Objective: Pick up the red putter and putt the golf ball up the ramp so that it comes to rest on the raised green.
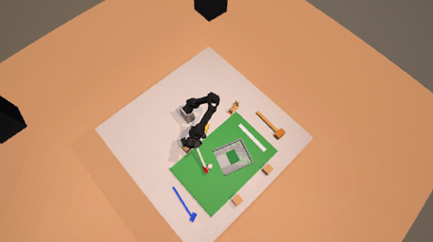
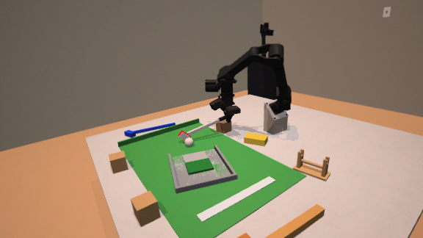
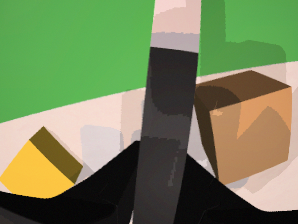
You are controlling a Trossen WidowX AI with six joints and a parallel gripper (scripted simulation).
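On the green mat [image 2: 257,165], near its middle, stands the grey ramp frame [image 2: 203,167] with the raised green [image 2: 198,165] as a darker patch on top; its sloped near side faces the ball. Over the mat's edge nearest the robot base hangs the pincer [image 2: 225,117], pointing down just above a small brown block [image 2: 223,126], with a yellow block [image 2: 255,138] near it on the pale sheet.

The pincer is closed nearly to its narrowest on the grip end of the red putter [image 2: 200,128], whose dark handle runs straight out between the jaws in the wrist view [image 3: 166,149]. From there the pale shaft slants down and away to the red head [image 2: 183,134], which sits just beside the golf ball [image 2: 189,142], on the side away from the ramp; whether they touch I cannot tell.

The putter looks like a stiff, light rod, and held at its far end it gives a long lever, so it may twist in the jaws if the head catches the mat. The ball is likely light, hard and free-rolling, so a modest push should be enough; too much would probably carry it over the green.
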